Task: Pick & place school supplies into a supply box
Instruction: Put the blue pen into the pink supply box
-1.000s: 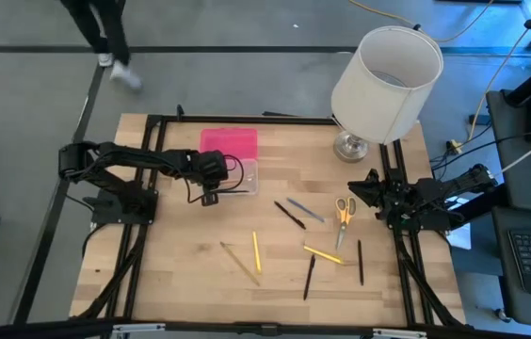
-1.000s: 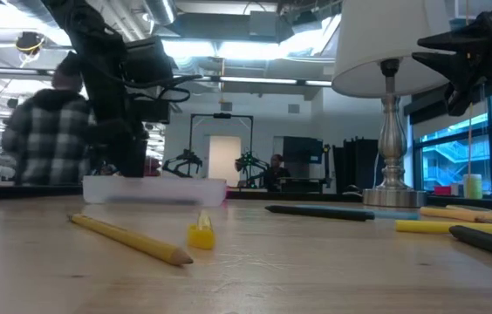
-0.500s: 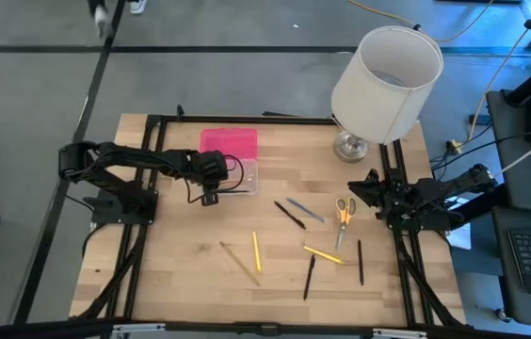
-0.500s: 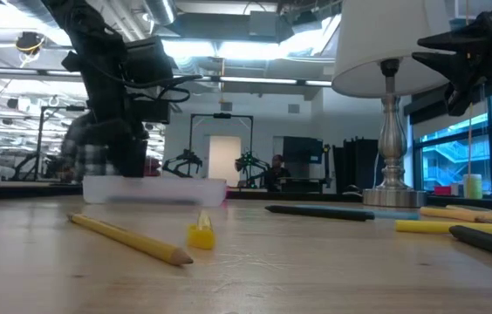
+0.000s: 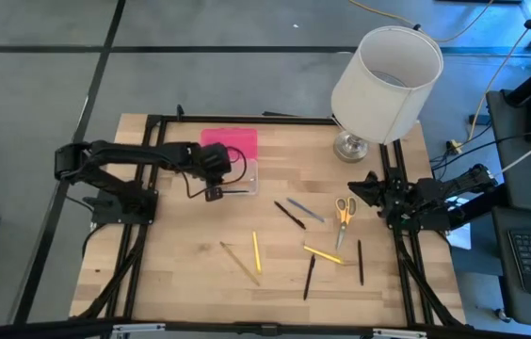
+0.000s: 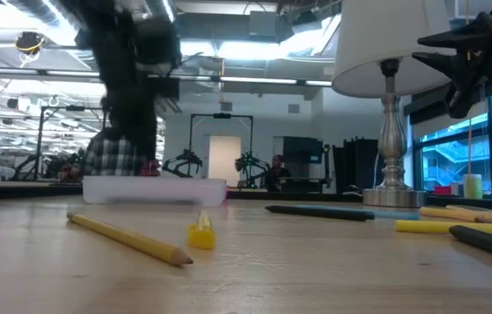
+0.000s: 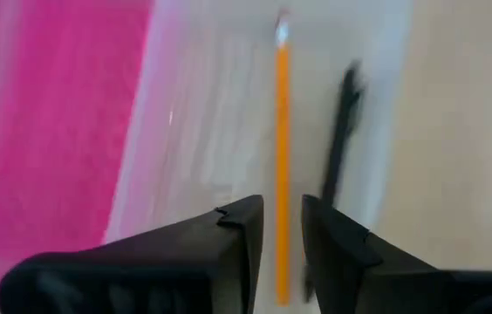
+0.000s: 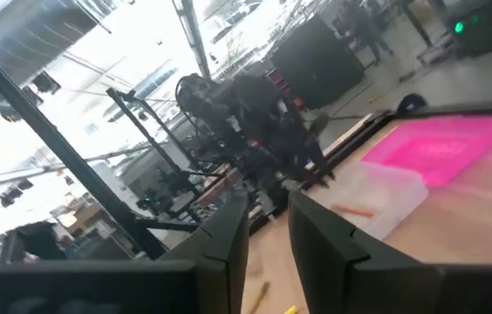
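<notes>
The supply box lies open at the far left, its pink lid (image 5: 229, 141) flat on the table and its clear base (image 5: 248, 175) beside it. An orange pencil (image 7: 282, 131) and a black pen (image 7: 340, 131) lie in the base. My left gripper (image 7: 283, 218) hangs above the base, open by a narrow gap, pointing steeply down with nothing between its fingers; the high view shows my left gripper (image 5: 214, 192) at the base's left side. My right gripper (image 5: 361, 188) waits open at the table's right edge. Loose supplies lie mid-table, among them yellow-handled scissors (image 5: 343, 211).
A big white lamp (image 5: 384, 75) stands at the far right corner. On the wood lie a black pen (image 5: 290, 216), a grey-blue pencil (image 5: 305, 210), a yellow pencil (image 5: 256, 251), a wooden pencil (image 5: 239, 263), a yellow marker (image 5: 322, 254) and two black pens (image 5: 310, 277).
My left gripper has risen straight up from the supply box's clear base; the pencil and pen stay lying in it. A person behind the table has walked off.
</notes>
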You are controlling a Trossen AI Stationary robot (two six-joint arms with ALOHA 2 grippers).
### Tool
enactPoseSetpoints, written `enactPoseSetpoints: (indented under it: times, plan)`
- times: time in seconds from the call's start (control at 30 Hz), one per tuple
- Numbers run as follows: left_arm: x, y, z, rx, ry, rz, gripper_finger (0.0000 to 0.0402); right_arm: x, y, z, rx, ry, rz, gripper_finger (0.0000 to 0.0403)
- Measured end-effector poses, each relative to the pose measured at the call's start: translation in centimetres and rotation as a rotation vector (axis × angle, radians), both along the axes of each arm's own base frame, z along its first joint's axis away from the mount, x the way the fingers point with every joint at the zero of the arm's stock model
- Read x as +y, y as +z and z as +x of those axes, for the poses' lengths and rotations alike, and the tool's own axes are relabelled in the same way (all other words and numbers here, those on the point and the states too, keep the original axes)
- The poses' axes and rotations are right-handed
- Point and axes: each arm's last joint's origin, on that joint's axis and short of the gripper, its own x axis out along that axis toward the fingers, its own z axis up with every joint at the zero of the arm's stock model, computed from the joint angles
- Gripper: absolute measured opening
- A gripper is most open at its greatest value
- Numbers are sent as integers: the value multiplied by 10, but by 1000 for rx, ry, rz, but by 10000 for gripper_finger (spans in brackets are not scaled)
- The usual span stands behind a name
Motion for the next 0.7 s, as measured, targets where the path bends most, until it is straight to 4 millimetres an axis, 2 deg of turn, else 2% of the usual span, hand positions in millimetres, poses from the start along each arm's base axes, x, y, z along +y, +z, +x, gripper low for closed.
enactPoseSetpoints:
  times: [0.2,0.33,0.53,0.7]
  plan:
    - [-16,69,9,-311,-27,-55,73,4,1,0,-13,119,-50,94]
    - [-36,103,8,-552,-73,-71,73,4,3,0,-27,131,-103,129]
    - [-69,126,5,-745,-110,-197,74,4,5,-1,-43,117,-128,197]
    - [-95,127,12,-777,-154,-302,73,5,7,-1,-50,163,-141,216]
